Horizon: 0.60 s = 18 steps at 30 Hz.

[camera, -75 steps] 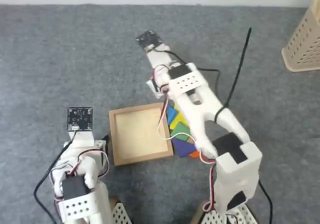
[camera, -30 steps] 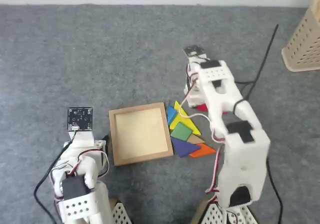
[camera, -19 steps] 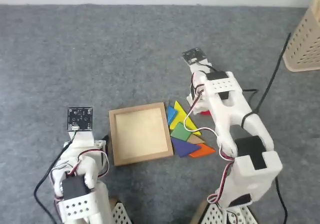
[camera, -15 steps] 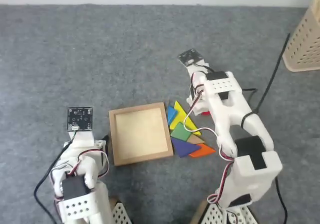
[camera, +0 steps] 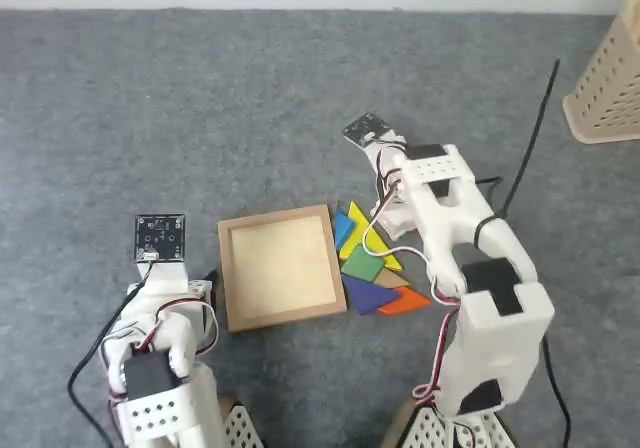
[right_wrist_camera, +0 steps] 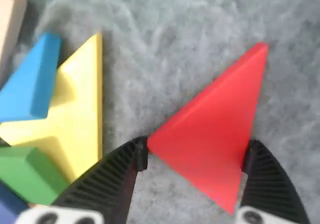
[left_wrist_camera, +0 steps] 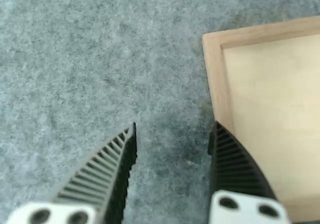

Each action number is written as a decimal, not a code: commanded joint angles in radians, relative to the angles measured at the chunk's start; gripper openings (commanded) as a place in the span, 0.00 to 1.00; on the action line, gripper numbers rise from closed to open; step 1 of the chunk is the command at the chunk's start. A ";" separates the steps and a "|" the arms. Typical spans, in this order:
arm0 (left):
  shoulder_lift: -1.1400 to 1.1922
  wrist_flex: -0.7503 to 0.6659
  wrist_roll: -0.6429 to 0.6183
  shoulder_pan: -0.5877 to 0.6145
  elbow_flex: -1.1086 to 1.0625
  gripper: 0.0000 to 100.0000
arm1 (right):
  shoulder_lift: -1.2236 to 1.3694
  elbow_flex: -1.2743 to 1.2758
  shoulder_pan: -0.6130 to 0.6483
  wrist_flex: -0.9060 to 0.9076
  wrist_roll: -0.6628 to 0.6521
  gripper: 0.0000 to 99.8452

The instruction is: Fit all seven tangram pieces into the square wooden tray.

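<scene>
Edged toward the tray (camera: 225,268), right hand (right_wrist_camera: 196,145) open — straddling red triangle (right_wrist_camera: 212,129), long axis and tip pointing ahead.

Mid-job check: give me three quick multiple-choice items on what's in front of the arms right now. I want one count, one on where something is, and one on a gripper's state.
1. How many pieces are inside the tray?
A) none
B) two
C) seven

2. Where is the red triangle?
A) in the tray
B) on the carpet, between the fingers of the right gripper
C) held in the left gripper

3. What state is the left gripper in?
A) shut on the tray's rim
B) open, holding nothing
C) shut on the red triangle

Answers:
1 A: the high view shows only bare wood inside the tray.
2 B: the right wrist view shows it flat on the carpet with a finger at either side.
3 B: its fingers stand apart over the carpet beside the tray's corner.
</scene>
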<state>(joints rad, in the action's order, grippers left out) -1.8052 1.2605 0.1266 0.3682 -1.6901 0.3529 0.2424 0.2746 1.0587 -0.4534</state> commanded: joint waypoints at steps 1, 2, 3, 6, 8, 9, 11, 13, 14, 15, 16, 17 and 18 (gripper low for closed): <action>-0.015 0.003 -0.009 0.005 0.004 0.23 | 0.019 -0.072 -0.018 0.016 0.021 0.28; -0.015 0.003 -0.009 0.005 0.004 0.23 | 0.021 -0.072 -0.018 0.016 0.023 0.26; -0.015 0.003 -0.009 0.005 0.004 0.23 | 0.021 -0.072 -0.018 0.016 0.023 0.23; -0.015 0.003 -0.009 0.005 0.004 0.23 | 0.021 -0.074 -0.018 0.015 0.023 0.16; -0.015 0.003 -0.009 0.005 0.004 0.23 | 0.019 -0.074 -0.018 0.015 0.023 0.14; -0.015 0.003 -0.009 0.005 0.004 0.23 | 0.018 -0.074 -0.018 0.015 0.023 0.15; -0.015 0.003 -0.009 0.005 0.004 0.23 | 0.015 -0.074 -0.018 0.015 0.025 0.15; -0.015 0.003 -0.009 0.005 0.004 0.23 | 0.013 -0.075 -0.018 0.015 0.051 0.14; -0.015 0.003 -0.009 0.005 0.004 0.23 | 0.013 -0.077 -0.018 0.013 0.061 0.14; -0.015 0.003 -0.009 0.005 0.004 0.23 | 0.013 -0.077 -0.018 0.013 0.066 0.14; -0.015 0.003 -0.009 0.005 0.004 0.23 | 0.013 -0.077 -0.018 0.015 0.069 0.15; -0.015 0.003 -0.009 0.005 0.004 0.23 | 0.013 -0.077 -0.018 0.016 0.071 0.15; -0.015 0.003 -0.009 0.005 0.004 0.23 | 0.013 -0.077 -0.018 0.016 0.072 0.15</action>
<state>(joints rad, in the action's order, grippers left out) -1.8052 1.2605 0.1266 0.3682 -1.6901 0.3698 0.1949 0.2578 1.0664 -0.4043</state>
